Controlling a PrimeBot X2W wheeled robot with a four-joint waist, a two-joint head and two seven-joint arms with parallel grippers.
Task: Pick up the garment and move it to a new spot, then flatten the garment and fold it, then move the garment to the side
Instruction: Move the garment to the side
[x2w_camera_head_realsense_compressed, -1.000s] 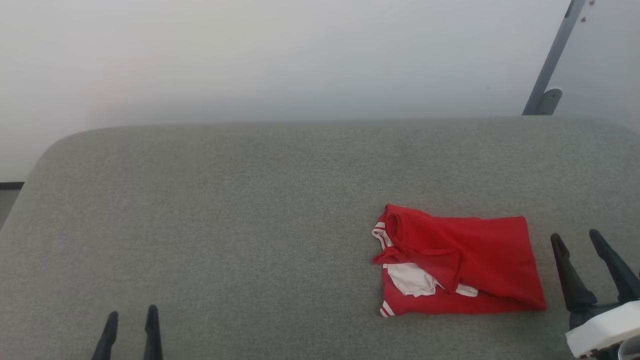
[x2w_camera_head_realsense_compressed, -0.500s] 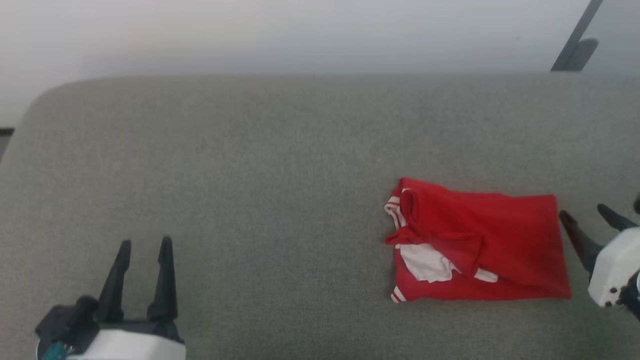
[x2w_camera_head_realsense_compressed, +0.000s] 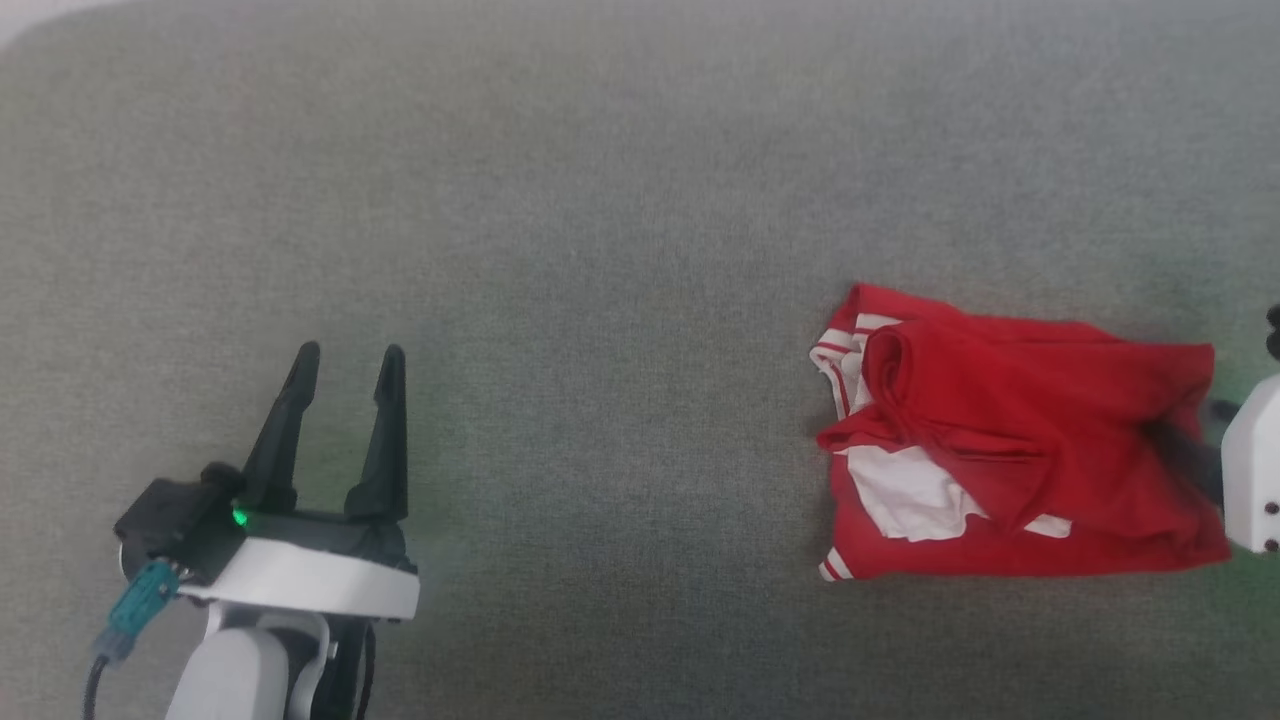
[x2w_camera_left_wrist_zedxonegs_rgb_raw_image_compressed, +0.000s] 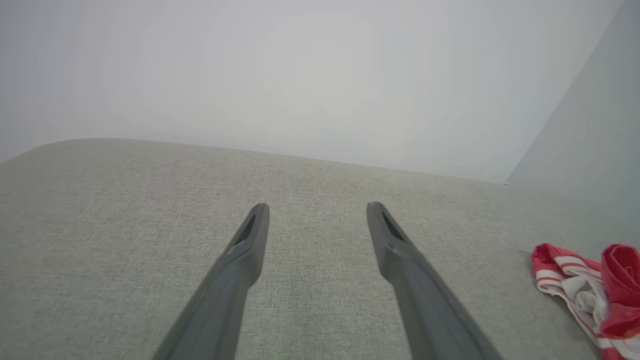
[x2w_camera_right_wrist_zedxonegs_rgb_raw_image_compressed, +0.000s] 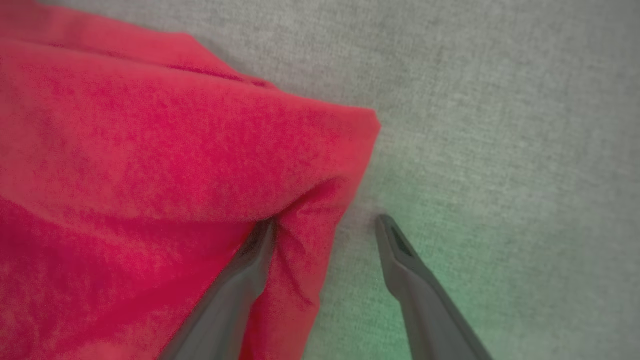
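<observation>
The right gripper (x2w_camera_right_wrist_zedxonegs_rgb_raw_image_compressed: 326, 222) has its jaws spread and nothing pinched. One finger is pressed into the red cloth of the garment (x2w_camera_right_wrist_zedxonegs_rgb_raw_image_compressed: 150, 150) and the other rests over bare grey cushion (x2w_camera_right_wrist_zedxonegs_rgb_raw_image_compressed: 500, 125), so the garment's edge runs through the gap between them. The cloth bulges over the inner fingertip, so it is hard to say whether that tip sits on top of the fabric or has slid under a fold. Outward from these jaws the jersey lies bunched and part-folded, with its white lining (x2w_camera_head_realsense_compressed: 905, 495) and striped trim (x2w_camera_head_realsense_compressed: 835, 355) at the end farthest from them. Well beyond that end the left gripper (x2w_camera_head_realsense_compressed: 349, 352) hovers over bare cushion, jaws apart and empty. The main risk from here is a shallow bite. If the jaws close on only the top layer, the rest of the bundle could peel open, drag or slip free during the lift. A tip driven too low could also snag the upholstery, and a hold on one edge alone would let the cloth hang and land crumpled.
</observation>
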